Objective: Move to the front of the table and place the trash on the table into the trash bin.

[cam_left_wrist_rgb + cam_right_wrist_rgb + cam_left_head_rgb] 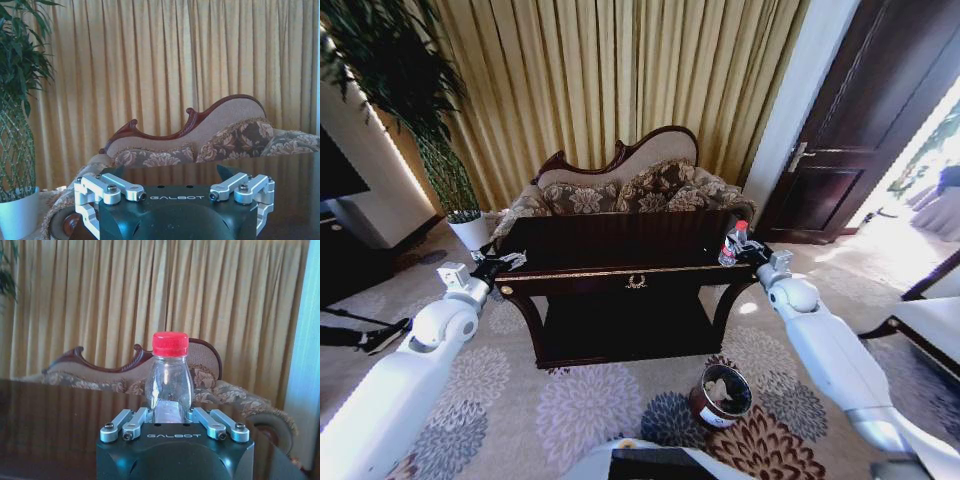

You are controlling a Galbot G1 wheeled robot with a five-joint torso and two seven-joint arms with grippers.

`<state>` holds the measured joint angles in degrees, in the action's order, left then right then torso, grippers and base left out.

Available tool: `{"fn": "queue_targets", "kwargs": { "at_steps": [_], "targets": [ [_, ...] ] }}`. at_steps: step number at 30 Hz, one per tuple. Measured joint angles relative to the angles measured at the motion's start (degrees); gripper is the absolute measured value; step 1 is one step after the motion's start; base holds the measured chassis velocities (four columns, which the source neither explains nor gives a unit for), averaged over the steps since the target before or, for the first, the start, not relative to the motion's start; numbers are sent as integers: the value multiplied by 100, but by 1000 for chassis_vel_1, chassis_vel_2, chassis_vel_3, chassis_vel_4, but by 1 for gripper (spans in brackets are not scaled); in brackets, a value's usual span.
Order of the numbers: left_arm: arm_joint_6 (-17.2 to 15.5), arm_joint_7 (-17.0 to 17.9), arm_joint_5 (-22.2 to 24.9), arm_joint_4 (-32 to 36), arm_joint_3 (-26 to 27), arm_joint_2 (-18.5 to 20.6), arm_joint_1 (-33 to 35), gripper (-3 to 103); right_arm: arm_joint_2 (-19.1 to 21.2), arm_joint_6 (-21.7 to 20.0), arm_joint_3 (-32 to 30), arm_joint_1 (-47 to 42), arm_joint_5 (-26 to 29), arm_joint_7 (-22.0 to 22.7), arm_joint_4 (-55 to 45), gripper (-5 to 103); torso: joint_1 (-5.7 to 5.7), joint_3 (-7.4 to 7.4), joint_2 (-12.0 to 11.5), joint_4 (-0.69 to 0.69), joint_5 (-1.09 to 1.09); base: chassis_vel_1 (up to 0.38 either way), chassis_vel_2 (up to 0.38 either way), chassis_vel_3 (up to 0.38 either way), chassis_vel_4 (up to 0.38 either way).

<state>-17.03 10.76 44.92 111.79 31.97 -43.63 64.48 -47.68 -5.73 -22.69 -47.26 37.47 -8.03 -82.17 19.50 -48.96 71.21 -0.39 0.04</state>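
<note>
The robot faces the long front edge of the counter (pixel 620 272), a glossy dark brown wooden rectangle with gold trim, a gold emblem at mid-front and a lower shelf. At its right end the right gripper (pixel 170 416) has its metal fingers (pixel 131 420) narrowed around a small clear plastic bottle (pixel 169 377) that stands upright, its red ribbed cap uppermost; in the head view the bottle (pixel 732 243) sits at the counter's right front corner. At the left end the left gripper (pixel 498 264) hovers by the left front corner; from the left wrist camera its fingers (pixel 102 186) are spread wide with nothing between them. On the floral carpet, off the counter's right front corner, stands the trash bin (pixel 722 397), a small round reddish-brown bucket with a shiny rim and white label, pale crumpled scraps inside. Behind the counter sits a carved, floral-upholstered sofa (pixel 620 185) before pleated gold curtains (pixel 620 70).
</note>
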Motion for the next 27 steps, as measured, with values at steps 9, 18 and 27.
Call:
{"fn": "queue_targets", "kwargs": {
  "at_steps": [9, 18, 27],
  "targets": [
    [25, -21, 16, 50, 19, 55, 121, 100, 347, 357, -152, -545, 570, -2, -797, 25, 1, 0, -1, -1, -1, 0, 0, 0, 0],
    [44, -32, 48, 57, 64, 94, 146, 100, 308, 272, -237, -733, 566, -3, -1188, 25, 2, 0, -1, -1, -2, 0, 0, 0, 0],
    [50, -38, 51, 50, 61, 99, 145, 100, 287, 193, -284, -840, 535, -3, -1282, 25, 1, 1, 0, -1, -3, 0, 0, 0, 0]
  ]
}}
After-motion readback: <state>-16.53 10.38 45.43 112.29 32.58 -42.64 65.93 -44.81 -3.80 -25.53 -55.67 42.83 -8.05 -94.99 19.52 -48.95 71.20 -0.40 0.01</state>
